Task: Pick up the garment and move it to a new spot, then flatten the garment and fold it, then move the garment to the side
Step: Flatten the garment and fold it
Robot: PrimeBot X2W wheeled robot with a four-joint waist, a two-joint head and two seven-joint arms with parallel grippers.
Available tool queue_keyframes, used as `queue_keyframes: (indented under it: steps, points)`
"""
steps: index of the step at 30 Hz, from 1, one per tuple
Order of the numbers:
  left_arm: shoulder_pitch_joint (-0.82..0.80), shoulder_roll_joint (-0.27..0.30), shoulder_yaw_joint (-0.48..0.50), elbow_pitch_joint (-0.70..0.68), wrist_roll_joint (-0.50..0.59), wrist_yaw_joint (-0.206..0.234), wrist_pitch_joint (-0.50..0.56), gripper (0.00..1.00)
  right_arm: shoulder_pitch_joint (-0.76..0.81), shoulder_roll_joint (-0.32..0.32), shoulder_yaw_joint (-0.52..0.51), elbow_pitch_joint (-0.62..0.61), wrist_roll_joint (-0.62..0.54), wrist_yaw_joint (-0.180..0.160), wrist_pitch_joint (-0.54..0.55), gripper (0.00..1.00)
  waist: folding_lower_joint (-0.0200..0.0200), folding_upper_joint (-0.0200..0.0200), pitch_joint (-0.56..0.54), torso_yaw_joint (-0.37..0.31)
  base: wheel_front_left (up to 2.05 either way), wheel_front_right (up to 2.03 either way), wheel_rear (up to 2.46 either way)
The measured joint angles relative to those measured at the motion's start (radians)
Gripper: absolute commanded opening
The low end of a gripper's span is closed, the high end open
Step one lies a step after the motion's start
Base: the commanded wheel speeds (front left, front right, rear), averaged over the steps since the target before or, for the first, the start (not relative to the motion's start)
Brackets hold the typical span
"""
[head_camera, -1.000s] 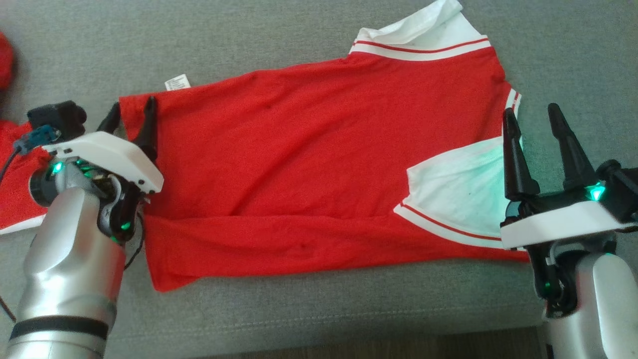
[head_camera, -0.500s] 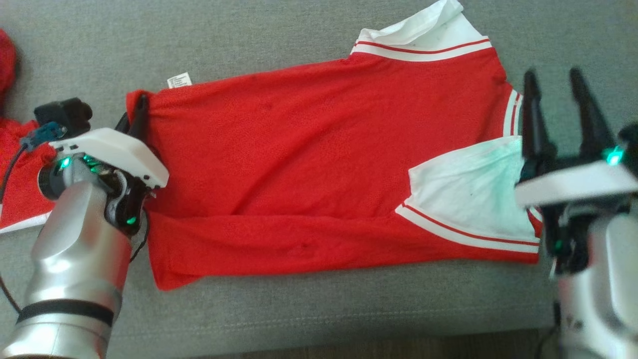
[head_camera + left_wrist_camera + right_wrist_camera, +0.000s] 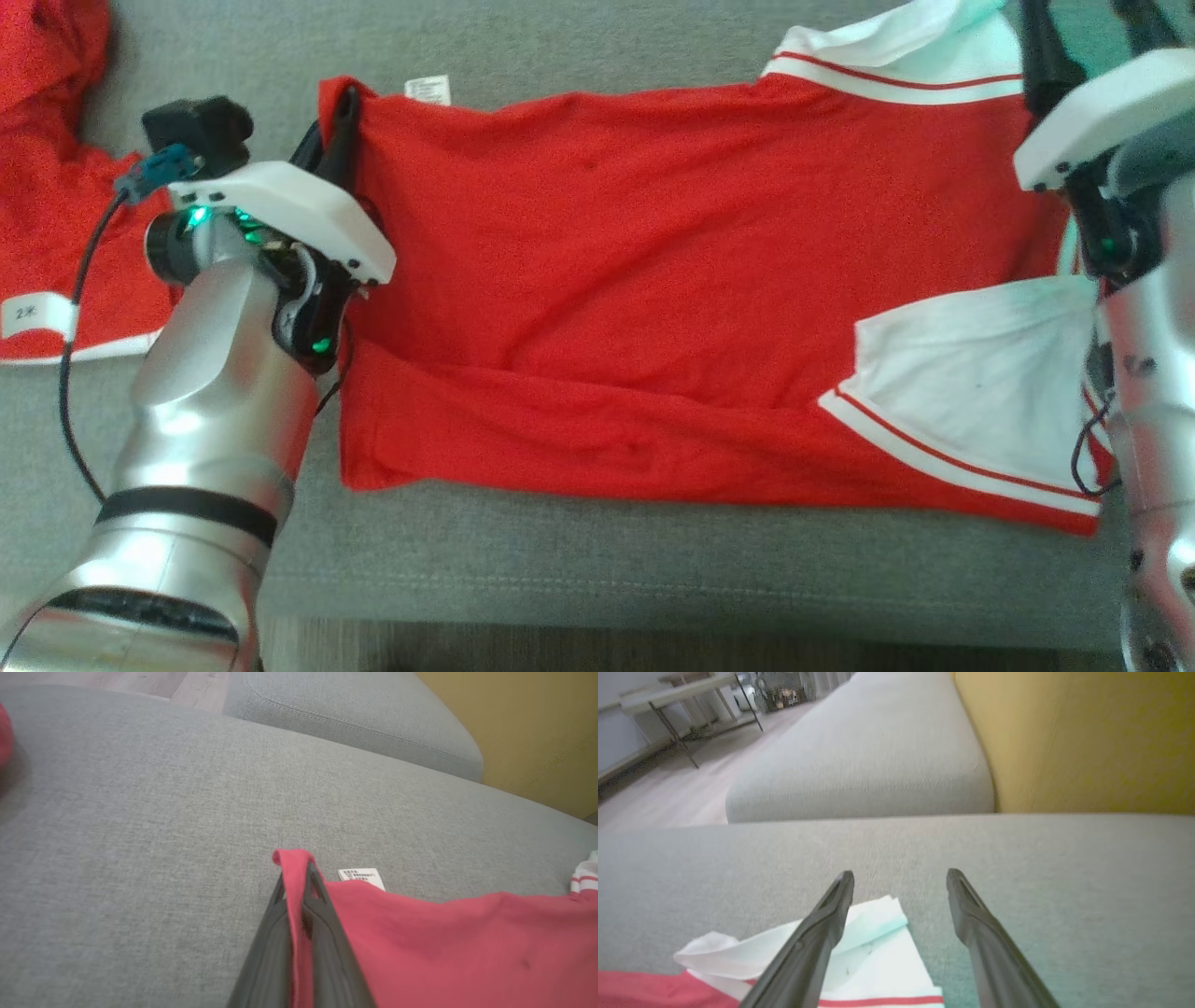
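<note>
The garment (image 3: 653, 280) is a red shirt with white, red-striped sleeves, spread lengthwise on the grey sofa seat (image 3: 607, 579). A folded strip runs along its near edge. My left gripper (image 3: 338, 107) is shut on the garment's far left corner, beside a white care label (image 3: 428, 89). In the left wrist view the red corner (image 3: 295, 868) sticks up between the closed fingers (image 3: 322, 914). My right gripper (image 3: 900, 882) stands open above the far white sleeve (image 3: 878, 952), holding nothing. In the head view its fingers (image 3: 1041, 51) reach the top right edge.
Another red garment (image 3: 47, 187) lies at the left of the seat. A second grey cushion (image 3: 355, 714) and a yellow surface (image 3: 1087, 737) lie beyond. The seat's front edge and wooden floor (image 3: 653, 653) run along the bottom.
My left gripper has shut on the garment's far left corner, bunching it slightly. My right gripper moved away from the near sleeve toward the far sleeve. The head camera shifted.
</note>
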Motion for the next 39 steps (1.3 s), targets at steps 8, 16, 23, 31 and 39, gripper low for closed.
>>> queue_keyframes:
  steps: [8,16,23,31,39]
  points:
    - [-0.022,-0.015,-0.045,0.024,-0.018,0.0,-0.027,0.0,-0.132,-0.017,0.109,0.229,-0.001,0.0,0.015,1.0,0.0,0.0,0.04,0.032,0.0,0.0,0.0]
    - [-0.038,-0.014,-0.082,0.034,-0.058,0.0,-0.043,0.0,-0.188,-0.023,0.16,0.338,0.029,0.0,-0.012,0.0,-0.0001,0.0,0.041,0.034,0.0,0.0,0.0]
    - [-0.037,0.002,-0.09,0.036,-0.072,0.0,-0.051,0.0,-0.19,-0.029,0.179,0.351,0.081,0.0,-0.102,0.0,-0.0001,0.0,0.017,0.019,0.0,0.0,0.0]
    - [-0.03,0.03,-0.071,-0.018,-0.072,0.0,-0.053,0.0,-0.186,-0.04,0.186,0.262,0.13,0.0,-0.201,0.0,-0.0001,0.0,-0.028,0.002,0.0,0.0,0.0]
    - [0.07,0.062,-0.015,-0.12,-0.052,0.001,-0.053,0.0,-0.029,-0.042,0.16,0.063,0.166,0.0,-0.207,0.0,-0.0001,0.0,-0.081,-0.032,0.0,0.0,0.0]
